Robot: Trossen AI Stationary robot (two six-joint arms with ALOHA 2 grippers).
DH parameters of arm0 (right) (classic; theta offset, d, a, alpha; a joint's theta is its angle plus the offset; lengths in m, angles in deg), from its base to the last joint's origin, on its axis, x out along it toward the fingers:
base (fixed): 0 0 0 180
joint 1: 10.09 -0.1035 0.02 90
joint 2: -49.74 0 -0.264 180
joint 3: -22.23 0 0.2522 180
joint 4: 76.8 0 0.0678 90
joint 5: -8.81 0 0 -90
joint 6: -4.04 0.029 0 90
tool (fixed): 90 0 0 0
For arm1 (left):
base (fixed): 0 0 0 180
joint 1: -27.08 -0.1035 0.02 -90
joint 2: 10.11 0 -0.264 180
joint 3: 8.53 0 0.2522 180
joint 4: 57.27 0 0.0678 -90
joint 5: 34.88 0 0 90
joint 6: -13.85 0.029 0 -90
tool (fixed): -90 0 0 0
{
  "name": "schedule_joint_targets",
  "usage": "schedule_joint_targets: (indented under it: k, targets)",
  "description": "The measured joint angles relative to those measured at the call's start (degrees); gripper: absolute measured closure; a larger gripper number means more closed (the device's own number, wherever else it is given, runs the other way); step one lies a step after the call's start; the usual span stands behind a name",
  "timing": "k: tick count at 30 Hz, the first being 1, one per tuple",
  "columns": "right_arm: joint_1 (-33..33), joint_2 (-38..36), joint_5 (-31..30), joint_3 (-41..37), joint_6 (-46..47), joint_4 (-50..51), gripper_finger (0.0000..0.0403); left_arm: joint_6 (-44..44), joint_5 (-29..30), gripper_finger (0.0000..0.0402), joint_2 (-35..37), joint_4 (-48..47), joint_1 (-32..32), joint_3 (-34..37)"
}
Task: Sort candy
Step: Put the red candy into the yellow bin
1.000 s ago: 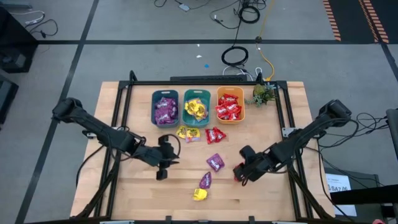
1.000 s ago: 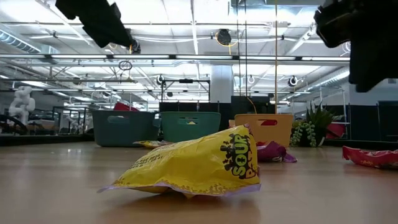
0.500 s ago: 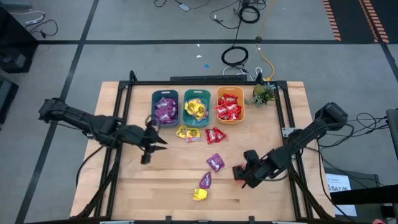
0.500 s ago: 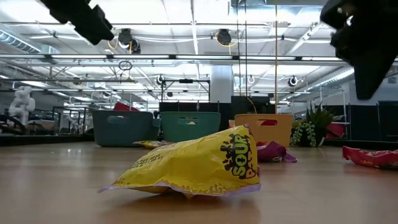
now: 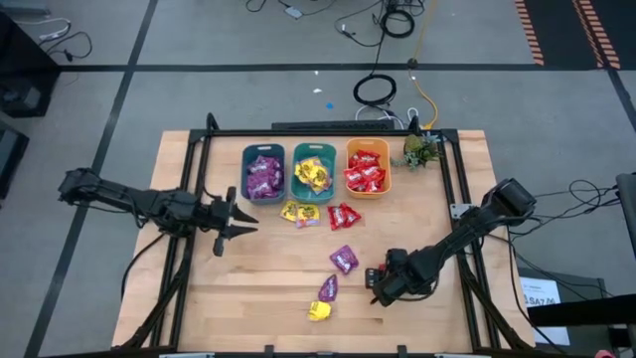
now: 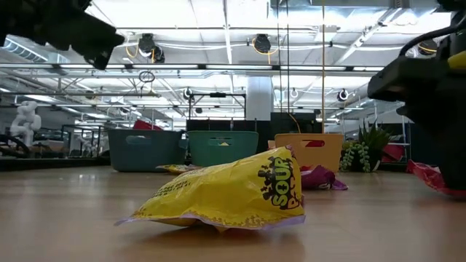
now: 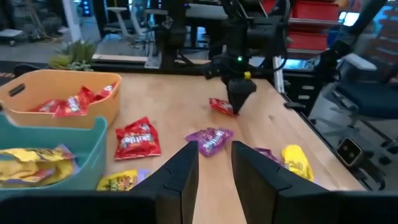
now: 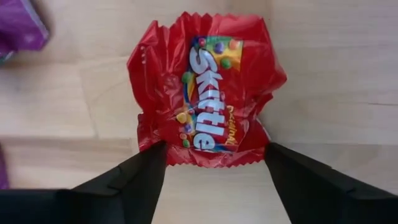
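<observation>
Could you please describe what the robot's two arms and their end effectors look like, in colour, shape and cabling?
Both arms are dark, nearly black, built of slim jointed links with rounded housings at the joints. Black cables run along them. The left end effector ends in two flat, tapered dark fingers. The right end effector has the same dark, wedge-shaped fingers. A small green light glows on the right arm's wrist in the left wrist view.

Two matte black, slender jointed arms are showing rounded housings at their joints, with black cables looping alongside. The left pincer (image 5: 231,221) is ending in two flat, tapering dark fingers (image 7: 180,177). The right pincer (image 5: 378,288) is showing broad, wedge-shaped black fingers (image 8: 140,177), and a small green light is glowing on its wrist.
</observation>
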Motion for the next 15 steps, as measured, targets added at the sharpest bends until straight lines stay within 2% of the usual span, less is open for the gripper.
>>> schedule_joint_targets:
  k: [3,6,9,12,13,15]
  targets:
    - [1.2,0.8,0.0,2.8,-0.2,7.1,0.0156,-0.3,-0.3,0.0297,1.9,1.9,-0.1,2.9]
    - [2.1,1.1,-4.4,4.6,-4.1,13.9,0.0206,-0.5,-0.3,0.0297,3.9,2.3,-0.1,3.9]
    - [2.5,1.1,-6.4,4.6,-5.7,15.0,0.0278,0.4,-0.3,0.0297,5.4,2.4,-0.1,4.1]
    - [2.4,1.1,-6.5,4.6,-6.3,14.1,0.0367,2.5,0.2,0.0297,6.5,2.3,-0.1,4.1]
    - [2.4,1.1,-6.4,4.6,-6.4,13.9,0.0384,3.0,0.5,0.0297,6.7,2.3,-0.1,4.1]
    - [2.4,0.8,-6.6,5.2,-6.5,14.2,0.039,3.0,1.0,0.0297,7.0,2.3,-0.1,4.1]
